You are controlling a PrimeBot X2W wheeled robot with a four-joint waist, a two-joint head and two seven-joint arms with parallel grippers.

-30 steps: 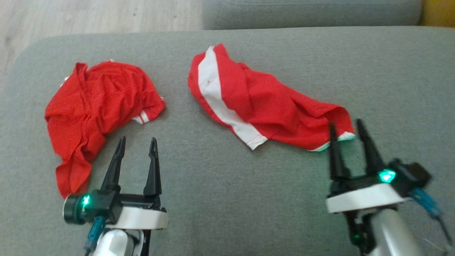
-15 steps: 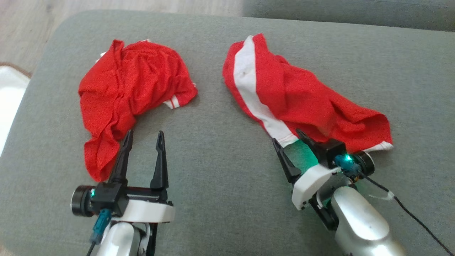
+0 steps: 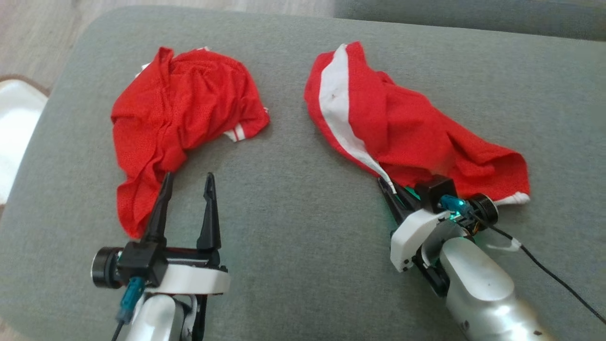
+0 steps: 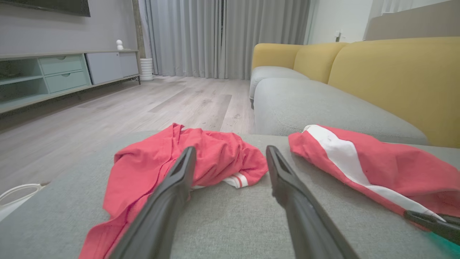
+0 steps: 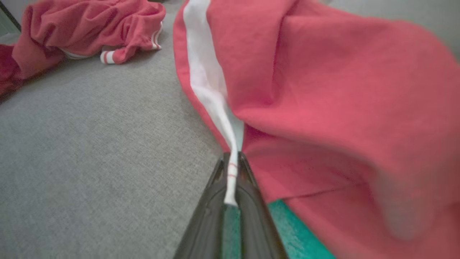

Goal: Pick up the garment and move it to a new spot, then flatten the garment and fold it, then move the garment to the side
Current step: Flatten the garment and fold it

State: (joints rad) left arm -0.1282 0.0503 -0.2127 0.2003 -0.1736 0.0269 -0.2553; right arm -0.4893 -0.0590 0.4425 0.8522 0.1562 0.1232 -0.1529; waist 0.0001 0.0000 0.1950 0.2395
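Observation:
Two crumpled red garments lie on the grey sofa seat (image 3: 293, 227). The right one, the red garment with a broad white stripe (image 3: 407, 128) (image 5: 323, 90) (image 4: 377, 169), has its near white hem pinched between the fingers of my right gripper (image 3: 389, 185) (image 5: 231, 169), which is shut on it. The left red garment (image 3: 180, 113) (image 4: 201, 154) has small white cuffs. My left gripper (image 3: 188, 182) (image 4: 228, 154) stands open just in front of it, its left finger beside the garment's trailing end, holding nothing.
The seat's left edge curves down to a wooden floor (image 3: 28, 38) with a white object (image 3: 14, 123) beside it. Yellow sofa backs (image 4: 395, 72) and another grey cushion (image 4: 316, 108) lie beyond. A black cable (image 3: 554, 274) trails from my right wrist.
My right gripper has swung left to the striped garment's near white hem and shut on it. The head camera has shifted, so both garments sit further right. The left gripper has stayed open.

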